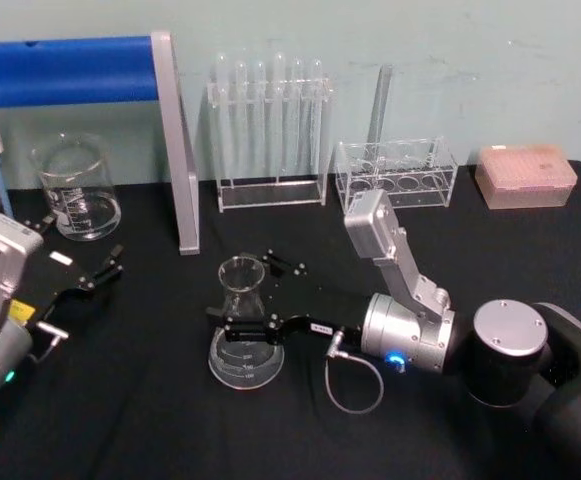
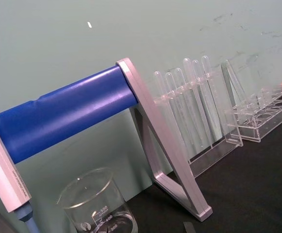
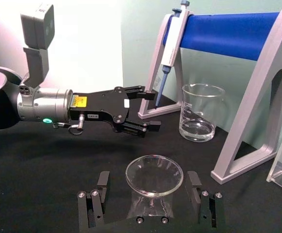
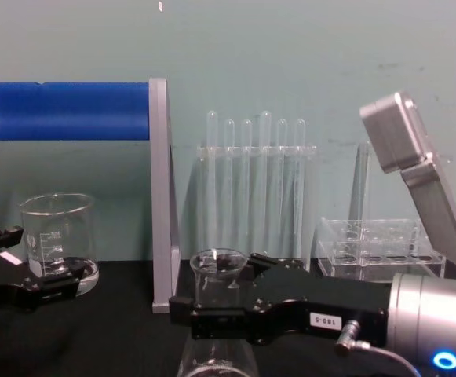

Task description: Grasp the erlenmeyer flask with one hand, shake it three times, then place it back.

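Erlenmeyer flask [image 1: 242,288] empty, upright on table [image 1: 120,420]; right hand [image 3: 148,182] open, straddling its neck

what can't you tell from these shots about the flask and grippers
Flask base: chest view, cut off by the bottom edge; the right gripper covers the neck.
Liquid in the flask: head view, clear glass, too faint to tell.
Beaker markings: head view, too small to read.
Left gripper wrist: chest view, cut off by the left edge.
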Robot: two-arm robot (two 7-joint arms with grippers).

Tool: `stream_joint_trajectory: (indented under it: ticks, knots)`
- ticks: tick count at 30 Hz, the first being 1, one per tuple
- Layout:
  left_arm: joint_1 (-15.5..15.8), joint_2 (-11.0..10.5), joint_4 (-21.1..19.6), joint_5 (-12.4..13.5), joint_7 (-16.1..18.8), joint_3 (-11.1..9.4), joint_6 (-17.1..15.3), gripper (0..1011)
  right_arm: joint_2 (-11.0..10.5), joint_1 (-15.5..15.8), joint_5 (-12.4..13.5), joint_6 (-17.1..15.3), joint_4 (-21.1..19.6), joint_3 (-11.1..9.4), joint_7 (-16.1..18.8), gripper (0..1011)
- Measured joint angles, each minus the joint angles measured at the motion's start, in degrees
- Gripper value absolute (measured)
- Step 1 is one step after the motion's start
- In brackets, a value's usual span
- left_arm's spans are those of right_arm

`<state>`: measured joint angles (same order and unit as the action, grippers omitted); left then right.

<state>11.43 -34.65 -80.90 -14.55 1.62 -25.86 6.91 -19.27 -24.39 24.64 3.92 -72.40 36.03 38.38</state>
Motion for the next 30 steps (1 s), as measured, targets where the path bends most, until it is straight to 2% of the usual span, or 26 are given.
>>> stream_joint_trajectory:
  ticks: [11,15,19,20,21,24,30]
  knots:
    - [0.00,0.00,0.00,0.00,0.00,0.00,0.00,1001,0.05,-0.02,-0.06,-0.08,0.02,-0.04,-0.03,1000]
    - [0.00,0.00,0.00,0.00,0.00,0.00,0.00,1001,0.03,-0.02,-0.05,-0.08,0.02,-0.04,-0.01,959]
    - [0.00,0.00,0.00,0.00,0.00,0.00,0.00,1001,0.02,-0.02,-0.04,-0.08,0.02,-0.04,0.01,861]
    - [0.00,0.00,0.00,0.00,0.00,0.00,0.00,1001,0.02,-0.02,-0.04,-0.09,0.02,-0.04,0.01,811]
    - [0.00,0.00,0.00,0.00,0.00,0.00,0.00,1001,0.02,-0.02,-0.04,-0.09,0.02,-0.04,0.01,811]
    - [0.00,0.00,0.00,0.00,0.00,0.00,0.00,1001,0.02,-0.02,-0.03,-0.09,0.02,-0.04,0.03,692]
    - [0.00,0.00,0.00,0.00,0.00,0.00,0.00,1001,0.02,-0.02,-0.01,-0.08,0.01,-0.04,0.05,534]
